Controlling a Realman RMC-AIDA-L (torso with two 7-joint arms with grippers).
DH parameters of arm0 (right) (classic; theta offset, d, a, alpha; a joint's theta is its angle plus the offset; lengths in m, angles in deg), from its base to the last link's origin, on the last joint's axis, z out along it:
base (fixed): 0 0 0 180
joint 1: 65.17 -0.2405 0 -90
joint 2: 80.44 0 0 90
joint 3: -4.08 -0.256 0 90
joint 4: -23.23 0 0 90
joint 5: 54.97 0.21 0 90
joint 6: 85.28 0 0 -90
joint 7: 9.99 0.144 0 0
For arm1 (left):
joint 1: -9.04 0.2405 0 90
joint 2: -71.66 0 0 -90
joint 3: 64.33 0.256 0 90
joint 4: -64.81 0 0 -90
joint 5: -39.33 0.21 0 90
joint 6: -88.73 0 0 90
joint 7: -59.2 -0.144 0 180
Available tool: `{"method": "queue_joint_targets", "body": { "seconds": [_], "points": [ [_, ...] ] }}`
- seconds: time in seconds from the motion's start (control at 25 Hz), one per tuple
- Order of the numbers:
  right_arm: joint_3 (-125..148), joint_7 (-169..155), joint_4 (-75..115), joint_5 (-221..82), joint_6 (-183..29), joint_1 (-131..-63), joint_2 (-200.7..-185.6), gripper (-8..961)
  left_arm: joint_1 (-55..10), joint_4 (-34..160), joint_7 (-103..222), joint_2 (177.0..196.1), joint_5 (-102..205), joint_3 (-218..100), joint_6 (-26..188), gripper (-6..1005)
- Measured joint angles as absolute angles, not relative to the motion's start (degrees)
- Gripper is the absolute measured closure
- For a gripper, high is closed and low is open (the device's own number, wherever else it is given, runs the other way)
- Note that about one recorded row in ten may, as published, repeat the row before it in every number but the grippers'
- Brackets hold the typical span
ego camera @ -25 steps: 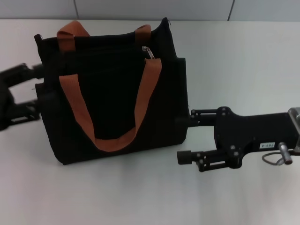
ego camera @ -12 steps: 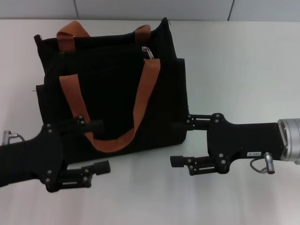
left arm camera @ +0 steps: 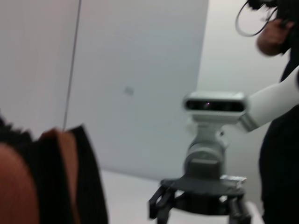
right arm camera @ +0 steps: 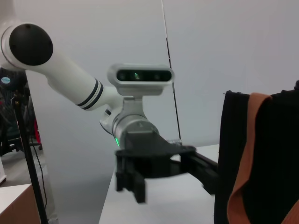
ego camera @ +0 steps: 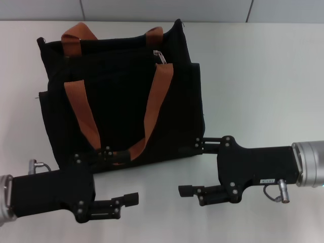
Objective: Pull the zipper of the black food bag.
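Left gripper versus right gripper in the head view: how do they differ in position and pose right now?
The left gripper sits in front of the black food bag, its upper finger overlapping the bag's bottom edge near the hanging strap. The right gripper is off the bag's lower right corner and points left; the left gripper points right. Both are open, and neither is near the zipper.

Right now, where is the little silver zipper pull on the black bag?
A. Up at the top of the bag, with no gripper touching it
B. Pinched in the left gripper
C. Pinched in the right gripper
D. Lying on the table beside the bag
A. The zipper sits at the top of the black food bag, while the left gripper and right gripper are both open, down near the bag's bottom edge.
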State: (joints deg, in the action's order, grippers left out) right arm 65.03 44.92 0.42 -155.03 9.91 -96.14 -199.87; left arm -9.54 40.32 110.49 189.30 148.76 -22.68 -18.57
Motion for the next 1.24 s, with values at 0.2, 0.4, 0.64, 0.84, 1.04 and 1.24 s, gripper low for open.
{"method": "queue_joint_targets", "body": {
  "seconds": [0.2, 0.4, 0.64, 0.84, 1.04, 1.24],
  "points": [
    [65.11, 42.72, 1.78, -155.02, 9.34, -96.28, -199.95, 195, -9.71, 40.31, 110.64, 189.59, 150.02, -22.66, -16.52, 177],
    [64.67, 40.14, 3.03, -154.76, 8.61, -96.31, -199.97, 195, -9.80, 40.30, 110.66, 189.65, 150.44, -22.59, -16.16, 177],
    [64.56, 38.33, 3.83, -154.63, 8.39, -96.40, -200.06, 195, -10.06, 40.29, 110.91, 189.29, 150.44, -22.58, -16.61, 177],
    [64.53, 37.11, 4.23, -154.56, 8.39, -96.88, -200.06, 195, -10.11, 40.28, 110.72, 189.16, 150.44, -22.58, -16.66, 177],
    [64.45, 37.11, 4.24, -154.46, 8.39, -97.52, -200.06, 195, -10.08, 40.28, 110.57, 189.14, 150.43, -22.58, -16.68, 177],
    [64.48, 37.11, 4.32, -154.45, 8.41, -97.77, -200.06, 195, -10.05, 40.28, 110.51, 189.08, 150.42, -22.71, -16.72, 177]
  ]
}}
